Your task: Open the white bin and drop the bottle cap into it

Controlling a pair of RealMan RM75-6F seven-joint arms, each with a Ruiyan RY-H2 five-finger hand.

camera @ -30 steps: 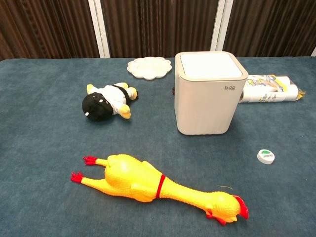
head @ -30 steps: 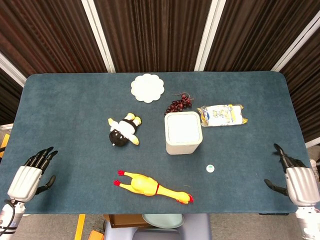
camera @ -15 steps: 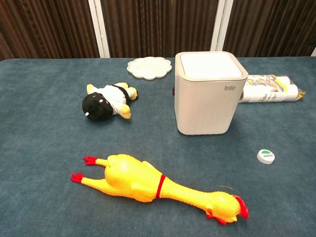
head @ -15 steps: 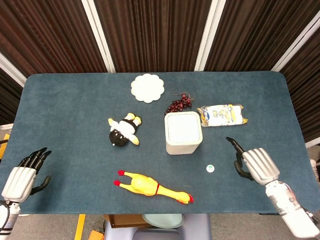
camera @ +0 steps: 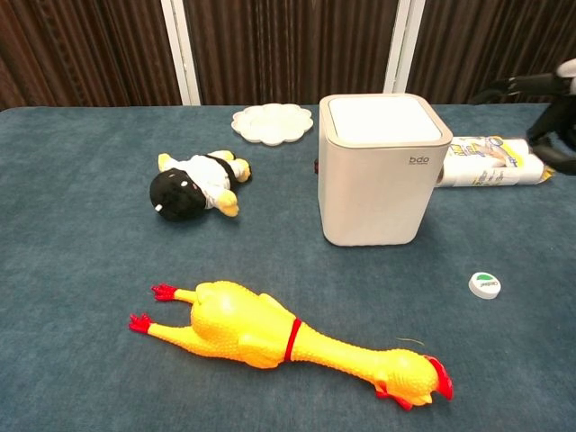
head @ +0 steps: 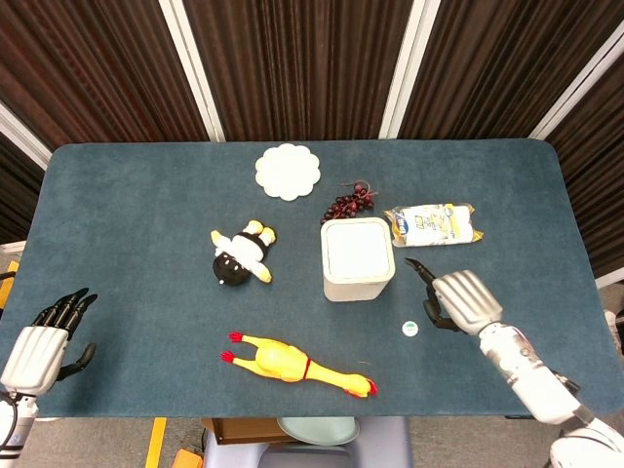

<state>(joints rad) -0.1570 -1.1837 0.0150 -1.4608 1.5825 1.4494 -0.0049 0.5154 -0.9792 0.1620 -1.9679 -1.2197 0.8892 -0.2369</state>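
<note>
The white bin stands mid-table with its lid closed. A small white bottle cap with a green mark lies on the cloth just right of and nearer than the bin. My right hand hovers right of the bin, above and beside the cap, its fingers apart and holding nothing. Only its dark fingers enter the chest view at the right edge. My left hand rests at the table's near left corner, empty with fingers extended.
A yellow rubber chicken lies near the front edge. A black and white plush toy sits left of the bin. Behind the bin are dark grapes, a wrapped packet and a white scalloped plate.
My right hand has swept in from the table's right edge toward the bin and cap. My left hand has drawn back slightly toward the near left corner.
</note>
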